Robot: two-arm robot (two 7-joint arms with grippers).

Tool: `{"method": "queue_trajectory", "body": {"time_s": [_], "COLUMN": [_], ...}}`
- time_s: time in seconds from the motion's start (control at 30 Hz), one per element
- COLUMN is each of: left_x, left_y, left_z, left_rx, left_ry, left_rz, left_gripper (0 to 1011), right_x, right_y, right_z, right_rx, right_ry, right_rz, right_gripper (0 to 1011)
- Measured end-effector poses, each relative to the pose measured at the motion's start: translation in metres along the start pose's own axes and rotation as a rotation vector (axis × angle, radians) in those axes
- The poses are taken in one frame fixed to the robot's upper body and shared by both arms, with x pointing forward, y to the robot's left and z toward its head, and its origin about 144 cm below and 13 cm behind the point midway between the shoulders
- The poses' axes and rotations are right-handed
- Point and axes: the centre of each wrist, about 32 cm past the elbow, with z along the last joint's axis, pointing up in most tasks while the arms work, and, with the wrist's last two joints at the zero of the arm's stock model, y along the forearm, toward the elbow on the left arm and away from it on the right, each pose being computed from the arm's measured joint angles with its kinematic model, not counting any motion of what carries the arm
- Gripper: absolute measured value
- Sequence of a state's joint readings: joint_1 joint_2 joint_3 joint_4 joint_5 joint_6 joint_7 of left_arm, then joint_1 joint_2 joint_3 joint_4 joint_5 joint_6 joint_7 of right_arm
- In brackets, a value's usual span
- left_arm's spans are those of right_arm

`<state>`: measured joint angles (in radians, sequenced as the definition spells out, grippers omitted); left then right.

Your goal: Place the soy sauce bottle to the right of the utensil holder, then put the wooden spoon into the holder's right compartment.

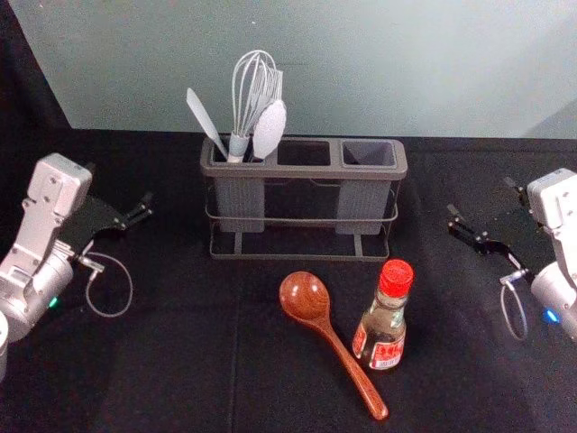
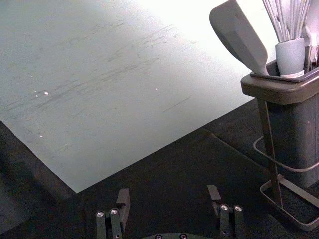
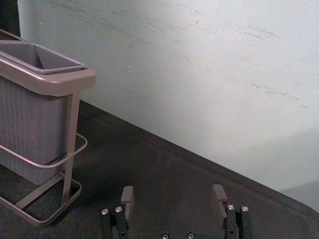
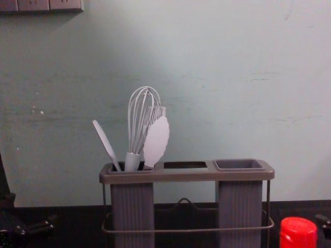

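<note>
My left gripper (image 1: pixel 121 191) is open at the left of the utensil holder (image 1: pixel 304 260); my right gripper (image 1: pixel 483 202) is open at its right. Both have nothing between their fingers, as the left gripper (image 2: pixel 168 191) in the left wrist view and the right gripper (image 3: pixel 173 190) in the right wrist view confirm. In front of the holder lies the wooden spoon (image 1: pixel 305 296), bowl toward the holder, handle slanting to the near right. Just right of the handle stands the soy sauce bottle (image 1: pixel 385 327), red-capped. The holder's right compartment (image 4: pixel 239 165) is empty.
A whisk (image 1: pixel 256 90), a spatula (image 1: pixel 206 122) and other pale utensils rise from the holder's left compartment. Behind the black-covered table (image 1: pixel 180 361) is a pale wall (image 1: pixel 361 63). Wall sockets (image 4: pixel 41 4) are high at the left.
</note>
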<state>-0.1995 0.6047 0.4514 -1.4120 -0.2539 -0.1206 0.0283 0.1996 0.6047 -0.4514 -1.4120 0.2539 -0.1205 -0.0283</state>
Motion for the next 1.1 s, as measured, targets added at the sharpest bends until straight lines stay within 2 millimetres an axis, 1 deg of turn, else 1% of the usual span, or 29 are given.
{"method": "queue_trajectory", "body": {"time_s": [1.1], "left_x": [0.0], "left_y": [0.0], "left_z": [0.0], "left_rx": [0.0], "left_ry": [0.0], "left_rz": [0.0], "left_gripper": [1011], "right_x": [0.0], "right_y": [0.0], "right_z": [0.0], "right_rx": [0.0], "right_ry": [0.0], "right_rz": [0.0], "right_gripper": [1002]}}
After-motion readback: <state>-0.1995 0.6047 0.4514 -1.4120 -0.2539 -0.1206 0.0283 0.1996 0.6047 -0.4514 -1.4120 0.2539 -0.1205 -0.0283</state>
